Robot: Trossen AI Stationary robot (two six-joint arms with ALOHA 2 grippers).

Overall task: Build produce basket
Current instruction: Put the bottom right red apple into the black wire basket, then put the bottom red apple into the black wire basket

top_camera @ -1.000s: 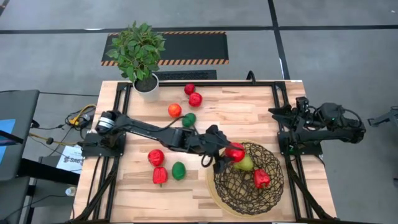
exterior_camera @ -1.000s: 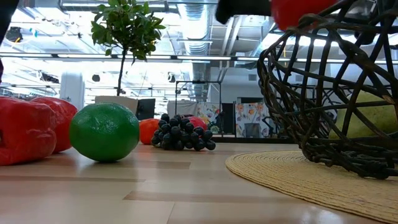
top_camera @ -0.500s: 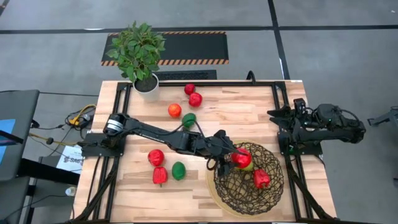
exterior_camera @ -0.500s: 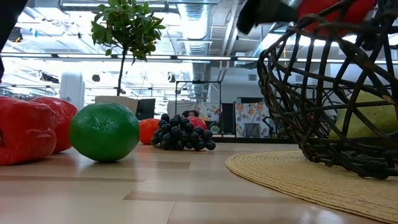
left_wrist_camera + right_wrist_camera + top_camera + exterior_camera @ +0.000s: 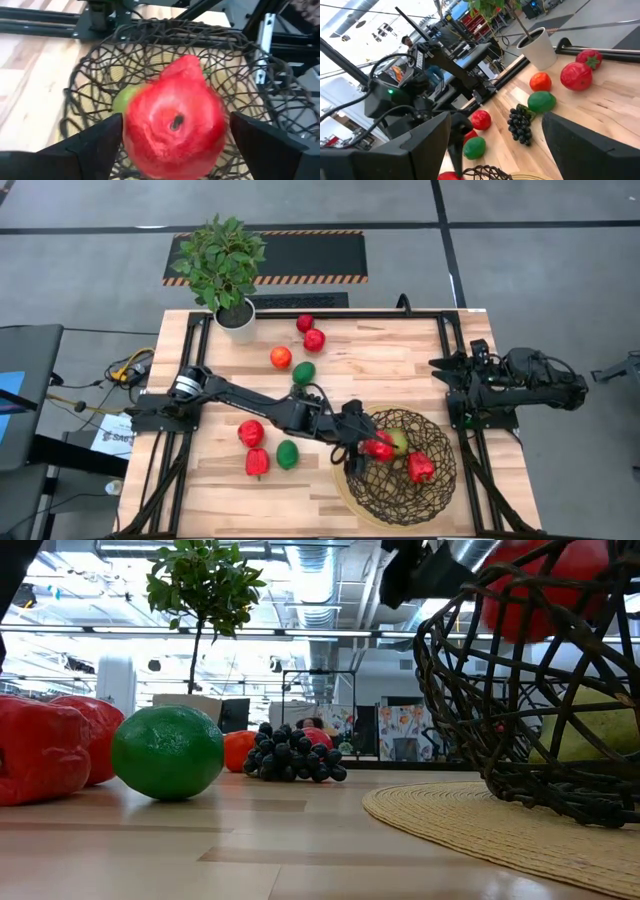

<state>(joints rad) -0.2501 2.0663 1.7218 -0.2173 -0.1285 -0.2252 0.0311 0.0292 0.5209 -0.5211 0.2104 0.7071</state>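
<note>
Spanning most of the high view, the wooden desk (image 5: 400,370) carries the round woven wire basket (image 5: 400,480) on its near right part, resting on a tan straw mat (image 5: 345,492). Reaching across from the left side, the left arm (image 5: 250,396) ends at the basket's left rim, where the left gripper (image 5: 372,444) hangs over the bowl with its jaws opening around a red apple (image 5: 175,122); the left wrist view shows the apple between the two dark fingers (image 5: 87,145), above the mesh. Inside the basket lie a green pear (image 5: 399,441), just beside that apple, and a red pepper (image 5: 420,467) nearer the right wall. The right arm waits at the desk's right edge, its right gripper (image 5: 448,367) with jaws spread apart. A potted plant (image 5: 228,265) stands at the far left corner. Loose on the desk are two red fruits (image 5: 310,332) at the far edge, an orange (image 5: 281,357), a green lime (image 5: 304,372) with dark grapes (image 5: 519,123) next to it, and nearer the left side a red apple (image 5: 251,432), a red pepper (image 5: 257,463) and a second lime (image 5: 288,453)
</note>
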